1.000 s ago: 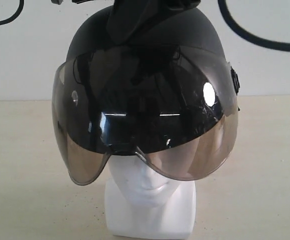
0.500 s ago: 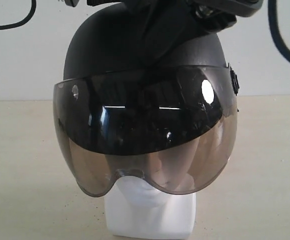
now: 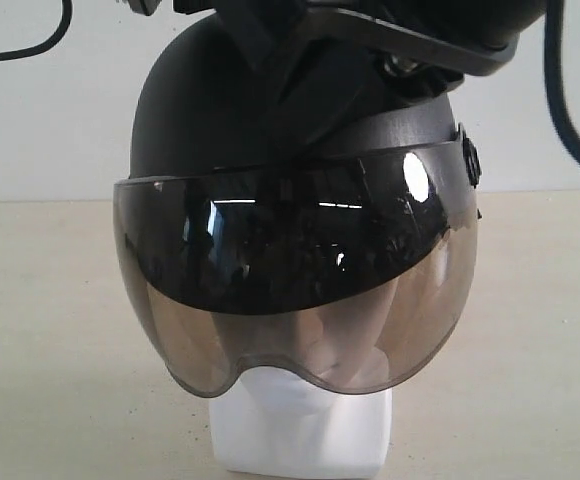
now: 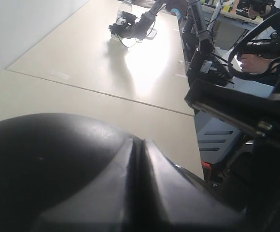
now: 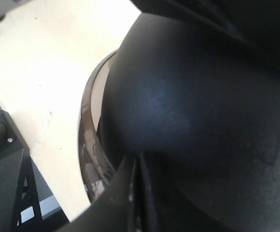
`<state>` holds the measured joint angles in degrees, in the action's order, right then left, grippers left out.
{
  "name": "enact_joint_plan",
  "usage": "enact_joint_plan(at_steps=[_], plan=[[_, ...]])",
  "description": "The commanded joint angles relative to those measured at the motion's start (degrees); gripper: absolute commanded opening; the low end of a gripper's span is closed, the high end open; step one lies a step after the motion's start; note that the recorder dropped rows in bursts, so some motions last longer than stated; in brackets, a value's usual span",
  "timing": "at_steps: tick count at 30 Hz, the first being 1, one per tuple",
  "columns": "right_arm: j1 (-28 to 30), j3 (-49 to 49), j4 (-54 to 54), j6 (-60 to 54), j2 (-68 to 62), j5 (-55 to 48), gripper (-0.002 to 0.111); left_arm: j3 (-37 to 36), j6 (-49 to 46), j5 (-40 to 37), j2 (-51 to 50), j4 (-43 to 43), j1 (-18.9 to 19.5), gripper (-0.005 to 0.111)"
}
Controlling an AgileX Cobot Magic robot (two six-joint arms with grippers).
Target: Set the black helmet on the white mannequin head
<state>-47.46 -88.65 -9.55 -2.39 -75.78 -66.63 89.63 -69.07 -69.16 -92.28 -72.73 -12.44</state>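
Note:
The black helmet (image 3: 195,120) sits over the white mannequin head (image 3: 300,435). Its smoky visor (image 3: 290,270) hangs down over the face, so only the chin and blocky neck base show below it. My left gripper (image 4: 141,145) is shut, fingers together, and rests on the crown of the helmet (image 4: 43,159). My right gripper (image 5: 139,162) is also shut with nothing between its fingers, lying against the rounded helmet (image 5: 178,96) just behind the visor rim (image 5: 88,140). Black arm parts (image 3: 410,40) crowd the helmet's top in the exterior view.
The head stands on a beige table (image 3: 50,330) before a white wall, with black cables (image 3: 570,110) hanging at the upper right. Past the table edge (image 4: 190,125) are equipment racks, and another arm (image 4: 130,26) rests far off on the table.
The helmet has stayed about where it was, its visor dropping from the nose to the chin. The right arm has moved down and a little to the right over the helmet.

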Motion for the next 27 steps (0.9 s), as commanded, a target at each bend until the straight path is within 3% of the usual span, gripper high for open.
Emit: enact_joint_plan(at_steps=[1,27], plan=[[-0.03,1.31,2.8,0.08,-0.84,-3.34,0.0,-0.64,0.08,-0.81,-0.13,4.05,-0.21,0.004],[-0.03,7.85,2.69,0.35,-0.76,-3.34,0.0,-0.64,0.75,-0.81,-0.13,4.28,-0.21,0.004]])
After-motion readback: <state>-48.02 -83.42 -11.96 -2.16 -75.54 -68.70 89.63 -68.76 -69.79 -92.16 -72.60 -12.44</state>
